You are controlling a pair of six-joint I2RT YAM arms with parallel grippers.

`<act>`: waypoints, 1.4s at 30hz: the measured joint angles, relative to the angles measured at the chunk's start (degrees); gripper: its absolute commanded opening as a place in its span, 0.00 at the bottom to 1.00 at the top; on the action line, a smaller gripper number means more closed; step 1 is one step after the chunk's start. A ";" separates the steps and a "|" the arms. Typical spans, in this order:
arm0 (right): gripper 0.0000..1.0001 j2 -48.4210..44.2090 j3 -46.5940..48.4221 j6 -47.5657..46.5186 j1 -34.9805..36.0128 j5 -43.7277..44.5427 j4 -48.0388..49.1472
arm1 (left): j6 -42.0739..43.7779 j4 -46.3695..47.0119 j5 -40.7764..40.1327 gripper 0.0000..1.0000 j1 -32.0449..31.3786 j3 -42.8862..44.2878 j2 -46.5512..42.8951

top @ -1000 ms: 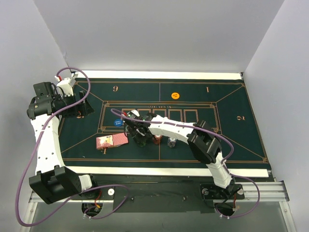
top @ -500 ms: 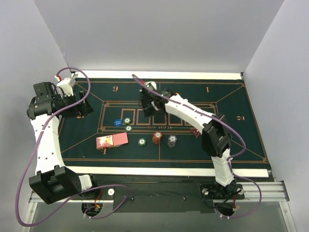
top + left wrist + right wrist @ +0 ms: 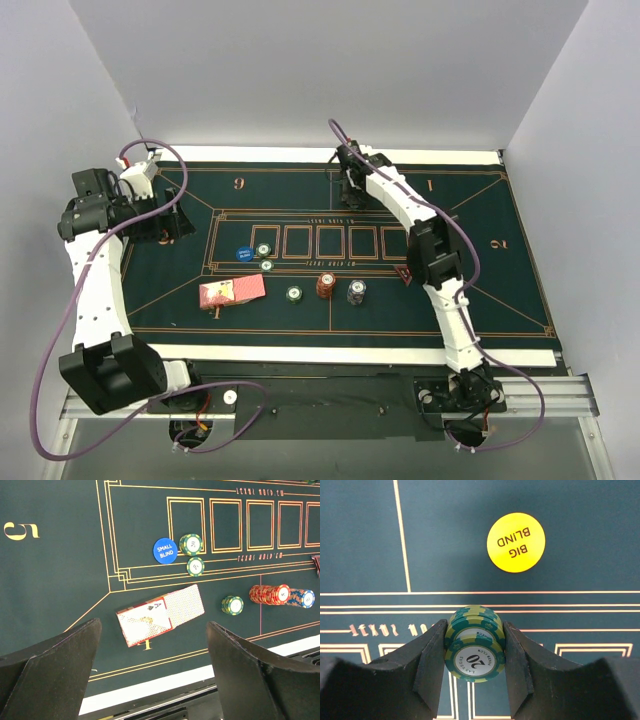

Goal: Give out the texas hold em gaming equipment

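My right gripper [image 3: 349, 186] hangs over the far middle of the felt mat, shut on a small stack of green chips [image 3: 475, 642]. Just beyond it lies the orange BIG BLIND disc [image 3: 516, 542]. My left gripper [image 3: 152, 226] is open and empty over the mat's left side. Its view looks down on the red-backed playing cards [image 3: 160, 614], which have an ace face up. The blue SMALL BLIND disc [image 3: 165, 551] has two green chips [image 3: 191, 544] beside it. Further right are a short stack of green chips [image 3: 232, 605], a red-orange stack [image 3: 269, 594] and a grey-purple stack [image 3: 301, 598].
The dark green felt mat [image 3: 500, 290] with orange lines covers the table, between white walls. A small red thing [image 3: 405, 274] lies under my right forearm. The mat's white near border [image 3: 150, 687] runs close below the left fingers.
My right arm has swung from the middle of the mat to its far edge, carrying the green chips. The left arm has barely moved.
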 measured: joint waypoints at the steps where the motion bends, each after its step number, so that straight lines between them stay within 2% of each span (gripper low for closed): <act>1: 0.20 1.68 1.05 0.02 -0.17 -0.04 -0.17 | 0.00 0.00 0.02 0.97 0.00 0.00 0.22; 8: 0.21 8.33 5.11 0.22 0.00 -0.72 -2.23 | -0.02 0.02 0.37 0.97 0.17 0.02 1.68; 16: 0.24 9.29 8.31 0.90 -0.07 -0.70 -2.01 | -0.04 0.04 1.18 0.97 0.20 0.87 2.01; 21: 0.29 10.69 10.12 2.01 -0.15 -1.25 -1.14 | -0.07 0.07 1.27 0.97 0.20 0.87 2.01; 23: 0.36 11.56 10.29 2.47 -0.15 -1.79 -0.83 | -0.04 0.07 1.27 0.97 0.20 0.87 2.01; 24: 0.45 11.89 10.36 2.64 -0.15 -1.79 -0.66 | -0.04 0.07 1.27 0.97 0.20 0.87 2.01; 25: 0.50 11.87 10.43 2.89 -0.15 -2.05 -0.57 | -0.04 0.07 1.27 0.97 0.20 0.87 2.01; 26: 0.58 11.87 10.49 3.02 -0.15 -2.27 -0.37 | -0.04 0.04 1.27 0.97 0.20 0.87 2.01; 30: 0.72 11.87 10.47 3.54 -0.11 -3.04 0.44 | -0.07 0.04 1.27 0.97 0.20 0.87 2.01; 36: 0.78 9.07 6.47 3.43 -0.11 -3.02 0.98 | -0.07 -0.04 1.22 0.97 0.20 0.87 1.73; 42: 0.83 -2.27 -3.85 3.19 0.76 -2.25 0.50 | -0.09 -0.76 1.20 0.97 0.20 0.87 -0.52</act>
